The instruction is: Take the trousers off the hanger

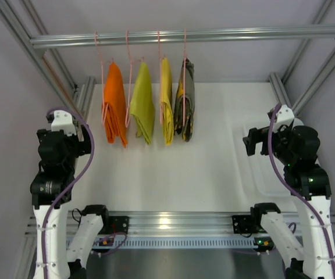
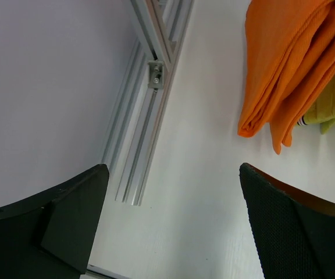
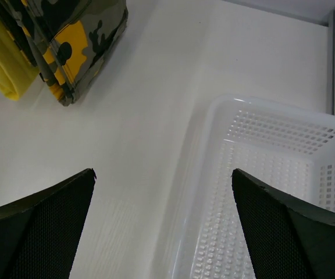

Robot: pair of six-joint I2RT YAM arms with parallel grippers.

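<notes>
1. Step in hand: the approach, judged from the layout. Neither arm touches any cloth, and nothing is off its hanger yet.
2. Trousers [image 1: 185, 100]: camouflage, folded, draped over the hanger [image 1: 184, 70]. They are the rightmost of four garments on the aluminium rail [image 1: 243, 34], and their lower fold hangs above the table [image 1: 214, 168].
3. Neighbours: a yellow garment [image 1: 166, 102] just beside the trousers on their left, then a lime garment [image 1: 142, 100] and an orange garment [image 1: 115, 104].
4. Left gripper [image 2: 173, 168]: jaws wide apart and empty, raised near the orange garment, well apart from the trousers.
5. Right gripper [image 3: 163, 171]: jaws wide apart and empty, over the left rim of the white plastic basket [image 3: 255, 104].
6. Next move, as a judgement: the right arm is the nearer one. It would need to reach the lower fold and close on the camouflage cloth alone, while the hanger stays hooked on the rail.
7. Edges and room: there is open table to the right of the trousers. The yellow garment crowds the left side, the basket rim sits near the right arm, and frame posts flank both sides.
</notes>
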